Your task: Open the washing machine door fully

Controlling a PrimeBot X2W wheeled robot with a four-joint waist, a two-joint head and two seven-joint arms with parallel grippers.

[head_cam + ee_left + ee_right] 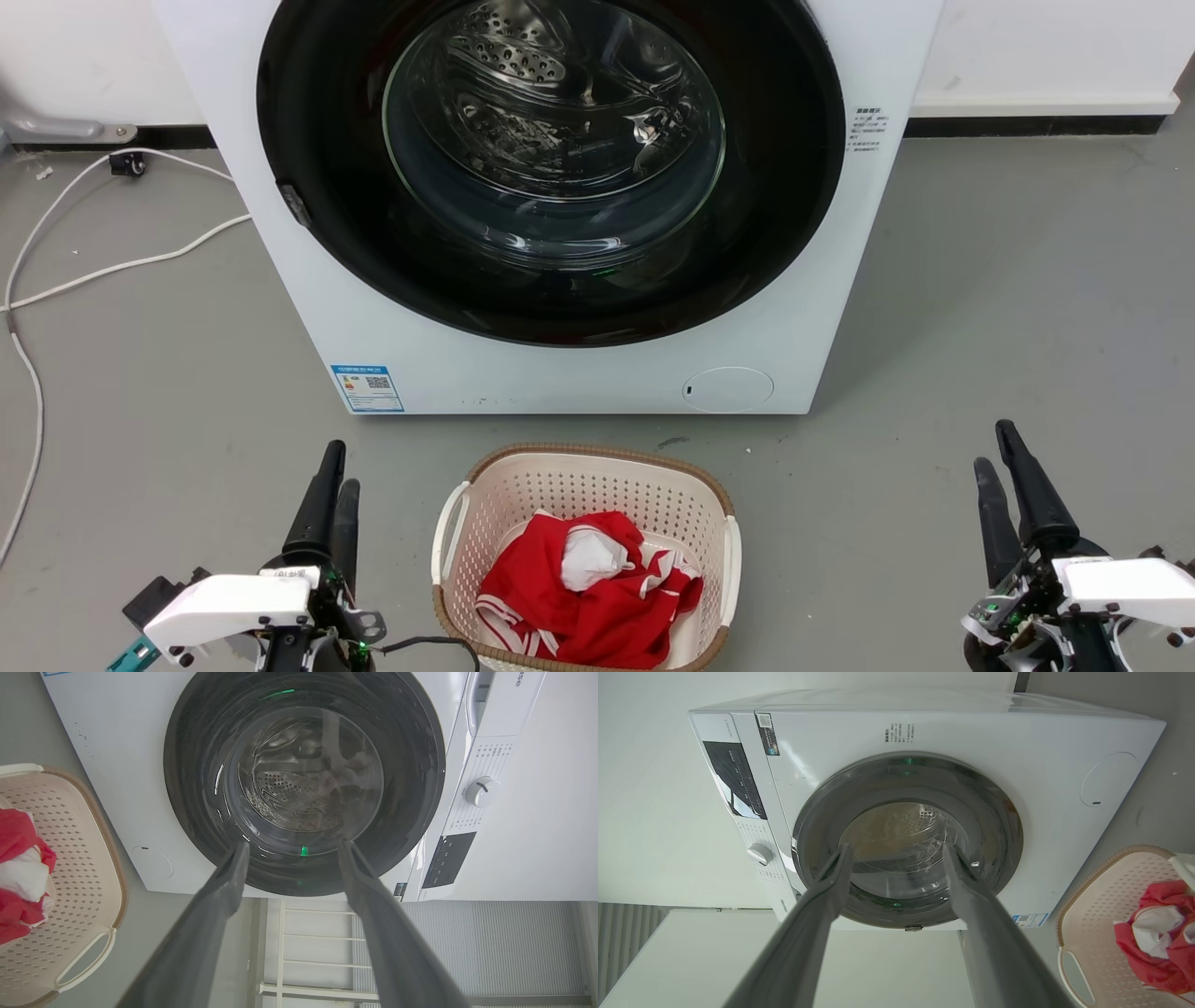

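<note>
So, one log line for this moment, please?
washing machine door: shut | left gripper: open, off door | right gripper: open, off door

Glossy black washing machine door [551, 168], clear glass centre; perforated plastic basket [597, 485]; red cloth [597, 616].

The washing machine door [303, 784] lies closed against the white machine in the upper middle. The left gripper [293, 843] rises from the bottom edge, fingers spread apart. A basket [100, 858] holding red cloth [18, 835] sits at the left, and a dial [481, 791] is at the right.
</note>
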